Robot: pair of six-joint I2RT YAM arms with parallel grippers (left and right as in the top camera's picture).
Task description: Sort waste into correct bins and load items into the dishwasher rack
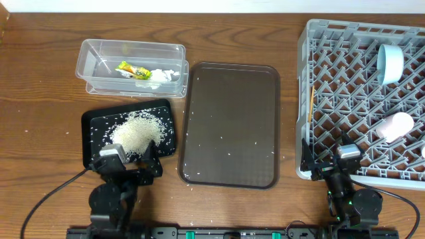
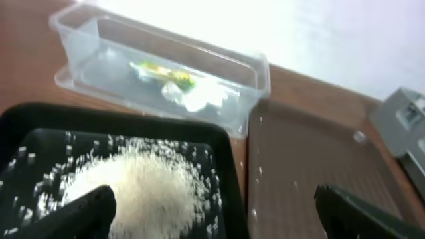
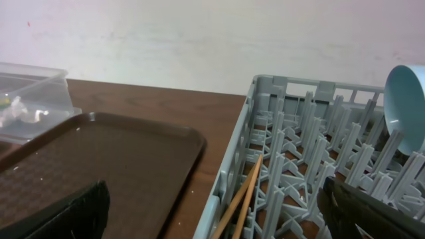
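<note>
Overhead: the clear tub (image 1: 99, 54) holds the snack wrapper (image 1: 131, 69) and tissue (image 1: 165, 76), with rice (image 1: 136, 131) heaped on the black tray (image 1: 91, 123) beside it. The grain-speckled serving tray (image 1: 231, 99) separates them from the dishwasher rack (image 1: 319, 40), which carries the bowl (image 1: 390, 64), a cup (image 1: 394, 126) and the chopsticks (image 1: 311, 105).

Left wrist: the left gripper (image 2: 216, 216) gapes, holding nothing, over the black tray. The wrapper print is too blurred to read.

Right wrist: the right gripper (image 3: 212, 209), spread and unladen, faces the rack's left wall.

No legible text or labels anywhere

Open room lies over the flat brown serving tray (image 1: 230, 99), between the black tray (image 1: 93, 126) and the rack (image 1: 358, 26). The rack's raised wall (image 1: 304, 99) and upright pegs (image 1: 345, 86) bar low passage.
</note>
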